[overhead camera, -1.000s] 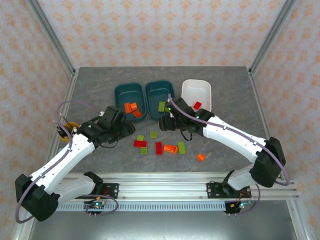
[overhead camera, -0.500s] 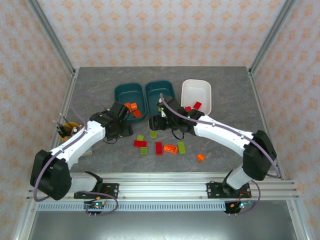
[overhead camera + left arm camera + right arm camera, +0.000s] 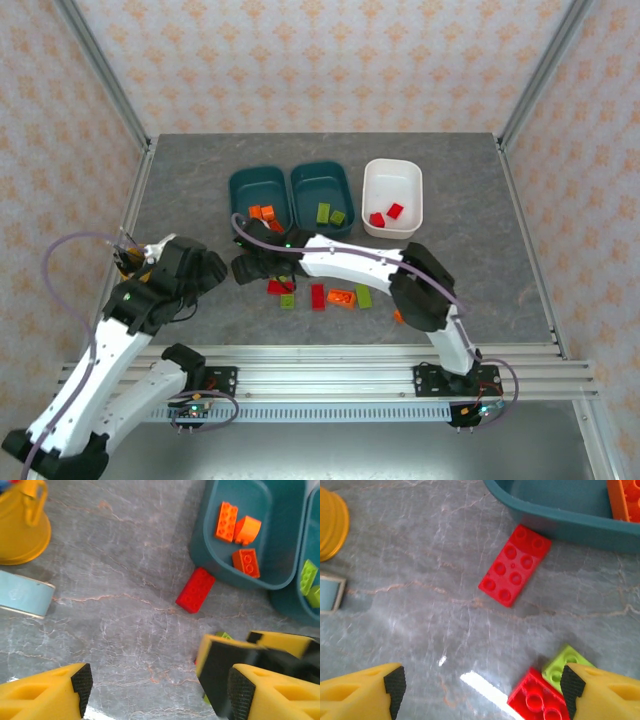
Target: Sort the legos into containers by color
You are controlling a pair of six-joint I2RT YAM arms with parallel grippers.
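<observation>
Closest to the arm bases, loose bricks (image 3: 318, 296) in red, green and orange lie in a rough row on the grey table (image 3: 200, 170), not yet sorted. Just beyond them, a red brick (image 3: 515, 566) lies flat with one end up against the outer wall of the left teal bin (image 3: 250, 190). It is probably the next pick, since the right gripper (image 3: 481, 687) hovers over it, fingers spread wide with nothing between them.

Farther back, the bins show the colour scheme:
- Orange bricks (image 3: 227, 522) are in the left teal bin.
- Green bricks (image 3: 324, 212) are in the middle teal bin (image 3: 320, 166).
- Red bricks (image 3: 386, 214) are in the white bin (image 3: 392, 180).

The right arm stretches low across the table toward the left. The left arm is folded back beside a yellow cup (image 3: 22, 525). The left gripper (image 3: 161, 690) is likewise spread and empty.
</observation>
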